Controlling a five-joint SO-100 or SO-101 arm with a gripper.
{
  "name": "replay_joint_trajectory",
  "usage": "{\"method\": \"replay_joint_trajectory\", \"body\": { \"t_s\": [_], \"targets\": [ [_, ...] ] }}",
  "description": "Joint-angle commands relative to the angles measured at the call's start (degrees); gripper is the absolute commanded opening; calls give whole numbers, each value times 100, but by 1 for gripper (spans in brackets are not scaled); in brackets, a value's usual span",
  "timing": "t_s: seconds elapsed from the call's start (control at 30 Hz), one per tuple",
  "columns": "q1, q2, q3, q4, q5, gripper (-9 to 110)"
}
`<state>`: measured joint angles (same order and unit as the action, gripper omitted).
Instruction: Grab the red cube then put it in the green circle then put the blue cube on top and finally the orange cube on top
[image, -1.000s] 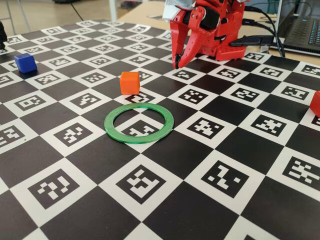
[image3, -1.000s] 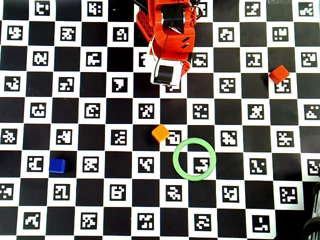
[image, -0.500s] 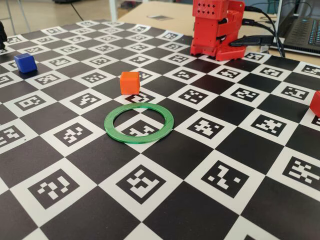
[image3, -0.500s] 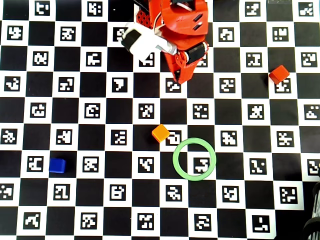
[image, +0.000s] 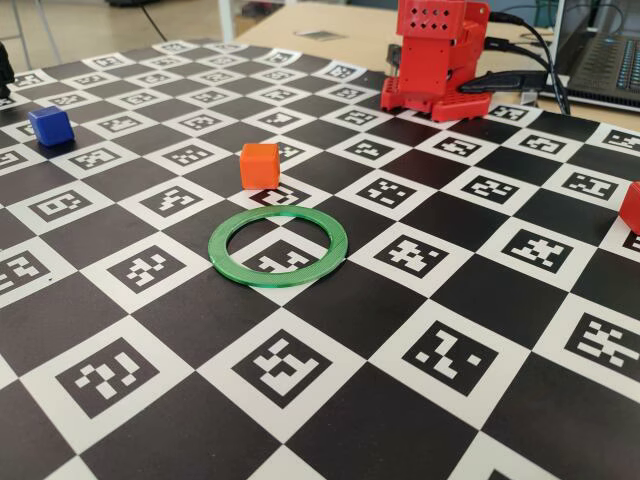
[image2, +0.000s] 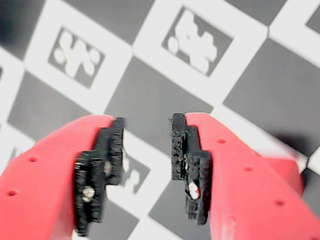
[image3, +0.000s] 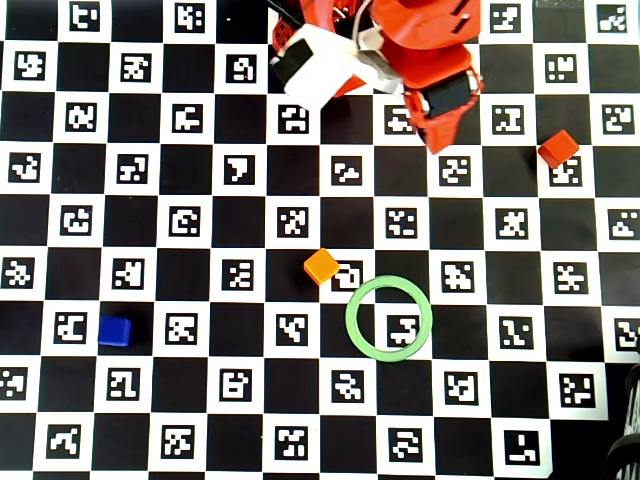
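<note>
The red cube (image3: 558, 148) sits at the right of the checkered board, cut by the right edge in the fixed view (image: 632, 208). Near the middle lies the green circle (image3: 351, 318) (image: 225, 255), with nothing inside it. The orange cube (image3: 321, 266) (image: 260, 165) stands just beyond its upper left, apart from it. Far left is the blue cube (image3: 115, 331) (image: 50, 125). My gripper (image3: 438, 142) hangs above the board by the arm's base, left of the red cube. In the wrist view the gripper (image2: 147, 125) is open, with only board between its black pads (image2: 111, 150).
The red arm base (image: 435, 60) stands at the board's far edge. A laptop (image: 610, 60) and black cables (image: 520, 80) lie behind it. A dark object (image3: 630, 440) shows at the overhead view's lower right corner.
The arm has swung to the right in the overhead view, toward the red cube's side. The gripper rose out of the fixed view. The cubes and the ring have not moved.
</note>
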<state>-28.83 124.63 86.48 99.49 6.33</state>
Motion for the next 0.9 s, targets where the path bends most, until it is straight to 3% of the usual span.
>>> {"method": "replay_joint_trajectory", "body": {
  "t_s": [0.0,0.43,0.77,0.87],
  "targets": [
    [-352,-325,-545,387,483,12],
    [-1222,-1600,-844,211,800,22],
    [-2303,-2162,-1406,343,2487,25],
    [-2663,-2312,-1327,237,3472,27]
  ]
}}
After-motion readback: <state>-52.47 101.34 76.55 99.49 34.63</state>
